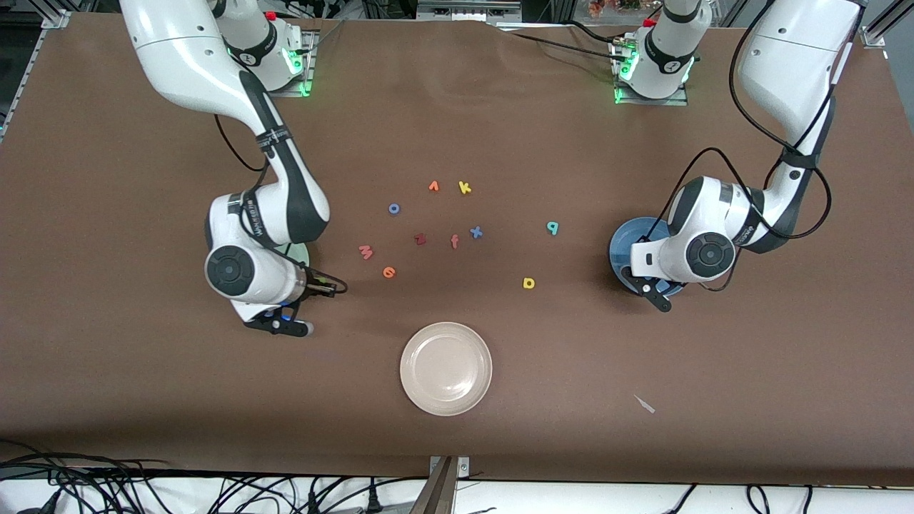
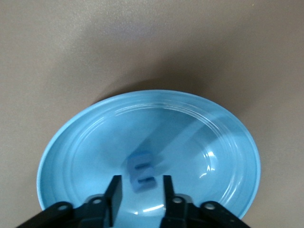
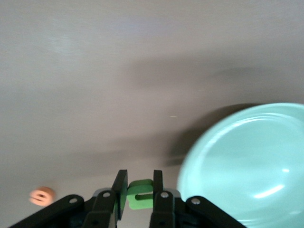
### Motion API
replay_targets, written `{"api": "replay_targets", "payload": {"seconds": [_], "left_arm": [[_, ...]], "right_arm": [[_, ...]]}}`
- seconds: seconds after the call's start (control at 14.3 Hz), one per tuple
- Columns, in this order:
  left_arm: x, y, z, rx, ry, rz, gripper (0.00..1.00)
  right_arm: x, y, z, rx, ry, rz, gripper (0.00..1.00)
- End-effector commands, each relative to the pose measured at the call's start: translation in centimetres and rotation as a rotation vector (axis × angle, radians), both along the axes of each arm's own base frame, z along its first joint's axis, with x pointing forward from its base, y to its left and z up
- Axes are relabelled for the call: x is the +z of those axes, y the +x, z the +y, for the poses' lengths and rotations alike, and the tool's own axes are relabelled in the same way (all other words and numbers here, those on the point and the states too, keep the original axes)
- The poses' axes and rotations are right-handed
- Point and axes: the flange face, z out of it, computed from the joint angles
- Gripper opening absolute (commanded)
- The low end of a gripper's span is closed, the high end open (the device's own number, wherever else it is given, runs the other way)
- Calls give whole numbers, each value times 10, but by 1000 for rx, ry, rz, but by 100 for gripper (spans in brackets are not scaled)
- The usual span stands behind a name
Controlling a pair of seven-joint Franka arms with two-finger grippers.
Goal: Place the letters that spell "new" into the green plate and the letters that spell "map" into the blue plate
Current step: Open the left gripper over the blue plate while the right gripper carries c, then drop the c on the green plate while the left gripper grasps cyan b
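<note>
A: The right claw (image 3: 137,192) pinches the light, squashy green n (image 3: 138,194) by its edges beside the green plate (image 3: 247,166); fair?

B: Yes; the left claw (image 2: 140,190), jaws parted, seems to have freed the blue m (image 2: 141,172) into the blue plate (image 2: 80,156).

Brown table (image 1: 143,400) bears plates, scattered letters, perhaps a scrap.

You've got a blue m (image 2: 141,173) on the blue plate (image 2: 85,142), a green n (image 3: 139,194) beside the mint-green plate (image 3: 247,166) — all over brown table (image 1: 714,400).
</note>
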Motion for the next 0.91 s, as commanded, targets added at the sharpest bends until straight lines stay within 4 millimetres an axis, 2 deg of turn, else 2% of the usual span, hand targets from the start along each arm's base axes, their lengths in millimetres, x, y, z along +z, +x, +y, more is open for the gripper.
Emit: {"api": "replay_targets", "payload": {"seconds": [0.0,0.07,0.35,0.49,0.7,0.84], "left_arm": [[15,4,-3,-23,10,-29,100],[23,4,-8,-23,15,-32,100],[53,-2,-52,16,13,-64,100],[61,-12,-83,92,24,-69,100],[62,-34,-145,224,19,-82,100],[51,-45,-170,336,31,-82,100]], "right_arm": [[15,-18,-33,43,9,33,2],[16,-23,-41,34,4,42,2],[11,-37,-75,79,4,36,2],[-3,-49,-93,113,10,4,2],[-25,-60,-108,149,9,-20,2],[-30,-62,-110,174,11,-8,4]]}}
